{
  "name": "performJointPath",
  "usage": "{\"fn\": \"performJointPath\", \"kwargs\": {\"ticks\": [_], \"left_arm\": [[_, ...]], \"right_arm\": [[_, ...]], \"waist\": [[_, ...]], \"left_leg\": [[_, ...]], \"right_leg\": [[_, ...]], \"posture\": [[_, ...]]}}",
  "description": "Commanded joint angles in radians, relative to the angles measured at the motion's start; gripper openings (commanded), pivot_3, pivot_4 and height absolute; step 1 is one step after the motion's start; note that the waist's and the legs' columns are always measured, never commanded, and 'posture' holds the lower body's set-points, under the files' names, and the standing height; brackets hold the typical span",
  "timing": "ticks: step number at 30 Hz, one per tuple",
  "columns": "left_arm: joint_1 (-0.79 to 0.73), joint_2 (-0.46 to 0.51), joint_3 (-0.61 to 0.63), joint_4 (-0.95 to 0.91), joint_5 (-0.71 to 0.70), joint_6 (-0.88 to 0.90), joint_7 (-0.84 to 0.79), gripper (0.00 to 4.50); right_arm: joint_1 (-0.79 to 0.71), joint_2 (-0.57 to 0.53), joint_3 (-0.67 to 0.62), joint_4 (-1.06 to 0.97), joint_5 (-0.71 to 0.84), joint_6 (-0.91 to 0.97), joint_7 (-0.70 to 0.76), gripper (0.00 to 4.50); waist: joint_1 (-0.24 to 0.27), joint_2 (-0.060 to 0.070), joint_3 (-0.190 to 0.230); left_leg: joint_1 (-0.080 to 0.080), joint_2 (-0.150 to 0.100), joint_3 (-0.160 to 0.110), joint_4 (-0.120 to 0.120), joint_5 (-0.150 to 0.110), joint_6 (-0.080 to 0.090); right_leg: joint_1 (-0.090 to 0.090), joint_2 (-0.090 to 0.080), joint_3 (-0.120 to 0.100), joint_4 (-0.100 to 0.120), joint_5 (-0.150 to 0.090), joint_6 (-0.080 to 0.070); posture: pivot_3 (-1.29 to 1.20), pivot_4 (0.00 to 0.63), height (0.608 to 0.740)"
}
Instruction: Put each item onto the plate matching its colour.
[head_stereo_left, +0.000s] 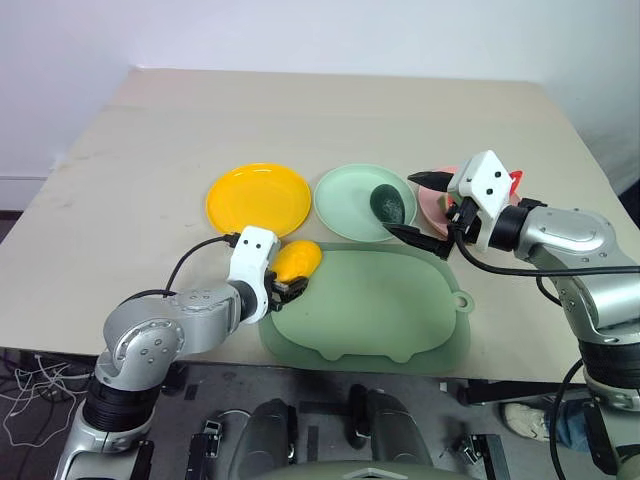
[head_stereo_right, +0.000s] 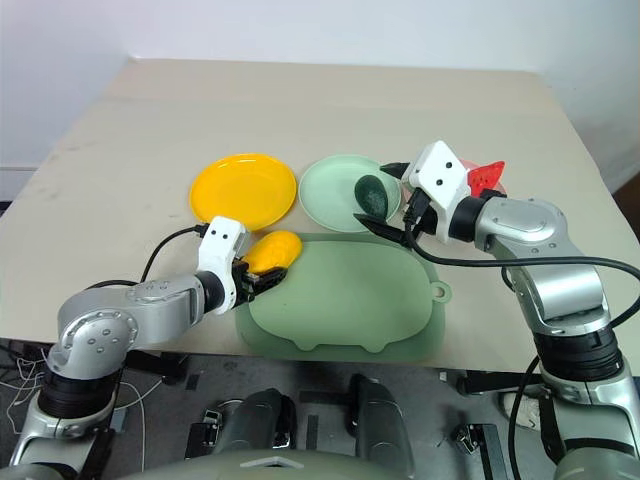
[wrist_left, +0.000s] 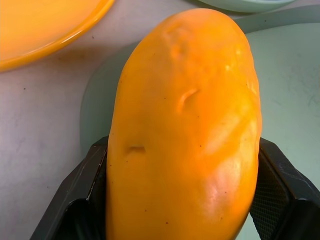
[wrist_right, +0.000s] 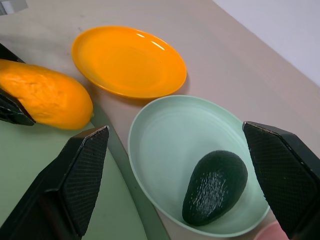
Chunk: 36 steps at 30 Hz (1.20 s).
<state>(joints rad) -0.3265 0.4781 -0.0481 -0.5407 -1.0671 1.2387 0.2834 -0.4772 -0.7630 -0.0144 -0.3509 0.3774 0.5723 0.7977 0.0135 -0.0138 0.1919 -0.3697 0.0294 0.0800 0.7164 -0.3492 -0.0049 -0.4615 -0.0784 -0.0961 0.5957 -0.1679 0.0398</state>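
My left gripper (head_stereo_left: 289, 279) is shut on the yellow mango (head_stereo_left: 297, 260); the black fingers (wrist_left: 280, 190) press both of its sides. The mango sits at the far left corner of the large tray, just in front of the yellow plate (head_stereo_left: 258, 198). The dark green avocado (wrist_right: 216, 186) lies in the mint green plate (head_stereo_left: 345, 200). My right gripper (head_stereo_left: 421, 208) hangs open just right of the avocado, with nothing between its fingers. The pink plate (head_stereo_left: 431, 205) is mostly hidden behind that gripper. A red tip of the watermelon wedge (head_stereo_right: 487, 176) peeks out behind the right hand.
A large pale green tray (head_stereo_left: 380, 310) with rounded lobes lies at the table's near edge, in front of the three plates. The beige table (head_stereo_left: 330, 110) stretches far behind the plates. A black cable runs from my left wrist over the table.
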Motion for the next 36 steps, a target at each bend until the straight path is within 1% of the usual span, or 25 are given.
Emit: {"fn": "performJointPath", "kwargs": {"ticks": [1,4,6,7,8,11,13,15,16,18,19,21,23,25,27,30,33,35,36], "left_arm": [[-0.024,-0.017,0.021,-0.032,0.025,-0.01,-0.024,3.0],[-0.079,-0.036,0.054,-0.022,0.055,-0.034,-0.028,3.0],[-0.135,-0.035,0.064,0.025,0.108,-0.041,-0.026,3.0],[-0.167,-0.026,0.05,0.062,0.152,-0.052,-0.04,3.0],[-0.196,-0.019,0.034,0.101,0.195,-0.063,-0.055,3.0],[-0.328,0.001,-0.035,0.321,0.35,-0.111,-0.116,3.0],[-0.382,-0.018,-0.026,0.439,0.418,-0.155,-0.132,3.0],[-0.41,-0.041,-0.012,0.505,0.46,-0.183,-0.157,3.0],[-0.425,-0.046,-0.015,0.54,0.483,-0.202,-0.182,3.0],[-0.442,-0.055,-0.019,0.585,0.52,-0.233,-0.231,3.72],[-0.446,-0.058,-0.021,0.593,0.534,-0.241,-0.25,3.9],[-0.447,-0.063,-0.012,0.585,0.549,-0.236,-0.278,4.47],[-0.439,-0.065,0.005,0.557,0.557,-0.22,-0.295,4.47],[-0.404,-0.064,0.059,0.493,0.547,-0.19,-0.284,4.47],[-0.353,-0.048,0.103,0.411,0.545,-0.158,-0.276,4.47],[-0.248,-0.019,0.19,0.257,0.538,-0.157,-0.29,4.47],[-0.11,0.019,0.326,0.11,0.49,-0.197,-0.357,4.47],[0.005,0.087,0.374,0.031,0.497,-0.237,-0.434,4.47],[0.087,0.126,0.409,0.003,0.507,-0.286,-0.496,4.47]], "right_arm": [[-0.006,0.003,-0.027,-0.041,0.012,-0.004,-0.007,4.5],[-0.011,0.005,-0.023,-0.04,0.013,-0.004,-0.006,4.5],[-0.017,0.007,-0.022,-0.039,0.017,-0.001,-0.005,4.5],[-0.02,0.009,-0.022,-0.039,0.021,0.003,-0.004,4.5],[-0.022,0.012,-0.022,-0.04,0.026,0.007,-0.004,4.5],[-0.007,0.016,-0.018,-0.059,0.034,0.014,-0.003,4.5],[0.008,0.013,-0.02,-0.068,0.033,0.016,-0.006,4.5],[0.018,0.011,-0.025,-0.074,0.033,0.019,-0.009,4.5],[0.027,0.012,-0.03,-0.086,0.035,0.027,-0.016,4.5],[0.05,0.013,-0.042,-0.11,0.039,0.041,-0.032,4.5],[0.062,0.01,-0.048,-0.12,0.04,0.046,-0.037,4.5],[0.084,0.004,-0.06,-0.135,0.043,0.053,-0.044,4.5],[0.1,-0.001,-0.073,-0.145,0.049,0.062,-0.05,4.5],[0.124,-0.004,-0.088,-0.146,0.057,0.071,-0.049,4.5],[0.147,0.001,-0.11,-0.136,0.077,0.088,-0.049,4.5],[0.205,-0.015,-0.14,-0.08,0.058,0.037,-0.025,4.5],[0.248,-0.011,-0.187,0.024,0.052,-0.016,-0.014,4.5],[0.271,-0.019,-0.213,0.106,0.04,-0.055,0.0,4.5],[0.281,-0.028,-0.224,0.146,0.035,-0.076,0.015,4.5]], "waist": [[0.0,0.0,0.0],[0.001,-0.001,0.0],[0.002,-0.001,0.0],[0.002,-0.001,0.0],[0.001,-0.001,0.0],[0.001,-0.001,0.0],[0.0,-0.001,0.0],[-0.001,-0.001,0.0],[0.0,-0.001,0.0],[0.0,-0.001,0.0],[0.001,-0.001,0.0],[0.001,-0.001,0.0],[0.001,-0.001,0.0],[0.0,-0.002,0.001],[-0.003,-0.002,0.001],[-0.007,-0.002,0.001],[-0.004,-0.002,0.001],[-0.002,-0.002,0.001],[-0.003,-0.002,0.001]], "left_leg": [[0.0,0.0,0.0,0.0,0.0,0.0],[0.0,0.0,0.0,0.0,0.0,0.0],[-0.001,0.0,-0.001,0.001,-0.001,0.001],[-0.001,0.0,-0.001,0.001,-0.002,0.004],[-0.001,-0.001,-0.001,0.001,-0.002,0.004],[0.0,-0.001,0.0,0.001,-0.002,0.004],[-0.001,-0.001,0.001,0.001,-0.002,0.004],[-0.002,-0.001,0.001,0.0,-0.002,0.003],[-0.002,-0.001,0.001,0.0,0.0,0.0],[-0.002,-0.001,0.001,0.0,0.0,0.0],[-0.003,-0.001,0.002,0.001,0.0,0.0],[-0.003,-0.001,0.002,0.0,0.0,0.0],[-0.003,-0.001,0.002,0.001,0.0,0.0],[-0.003,-0.001,0.001,0.001,0.0,0.0],[-0.003,0.0,-0.001,0.001,0.0,0.0],[-0.001,0.001,0.0,0.0,0.0,0.0],[-0.001,0.001,0.0,0.0,0.0,0.0],[-0.001,0.001,0.0,0.0,0.0,0.0],[-0.001,0.001,0.0,0.0,0.0,0.0]], "right_leg": [[0.0,0.0,0.0,0.0,0.0,0.0],[0.0,0.0,0.0,0.0,0.0,0.0],[0.0,0.0,-0.001,0.0,0.0,0.0],[0.0,0.0,-0.001,0.0,0.0,0.0],[0.0,0.0,-0.001,0.0,0.0,0.0],[0.0,0.0,-0.001,0.0,0.0,0.0],[0.0,0.001,-0.002,0.0,0.0,0.0],[-0.001,0.0,-0.002,-0.001,0.0,0.0],[-0.001,0.0,-0.002,-0.001,0.0,0.0],[-0.001,0.0,-0.002,-0.001,0.0,0.001],[-0.001,0.0,-0.002,0.0,0.0,0.001],[-0.002,0.0,-0.002,0.0,0.0,0.001],[-0.001,-0.001,-0.002,0.0,0.0,0.001],[-0.001,-0.001,-0.002,0.0,0.0,0.001],[-0.001,-0.001,-0.002,0.0,0.0,0.001],[-0.002,0.0,-0.001,0.001,0.0,0.001],[-0.002,0.0,-0.001,0.001,0.0,0.001],[-0.002,0.0,-0.001,0.001,0.0,0.001],[-0.002,0.0,-0.001,0.001,0.0,0.0]], "posture": [[0.0,0.15,0.74],[0.0,0.15,0.74],[0.0,0.15,0.74],[0.0,0.15,0.74],[0.0,0.15,0.74],[0.0,0.15,0.74],[0.0,0.15,0.74],[0.0,0.15,0.74],[0.0,0.15,0.74],[0.0,0.15,0.74],[0.0,0.15,0.74],[0.0,0.15,0.74],[0.0,0.15,0.74],[0.0,0.15,0.74],[0.0,0.15,0.74],[0.0,0.15,0.74],[0.0,0.15,0.74],[0.0,0.15,0.74],[0.0,0.15,0.74]]}}
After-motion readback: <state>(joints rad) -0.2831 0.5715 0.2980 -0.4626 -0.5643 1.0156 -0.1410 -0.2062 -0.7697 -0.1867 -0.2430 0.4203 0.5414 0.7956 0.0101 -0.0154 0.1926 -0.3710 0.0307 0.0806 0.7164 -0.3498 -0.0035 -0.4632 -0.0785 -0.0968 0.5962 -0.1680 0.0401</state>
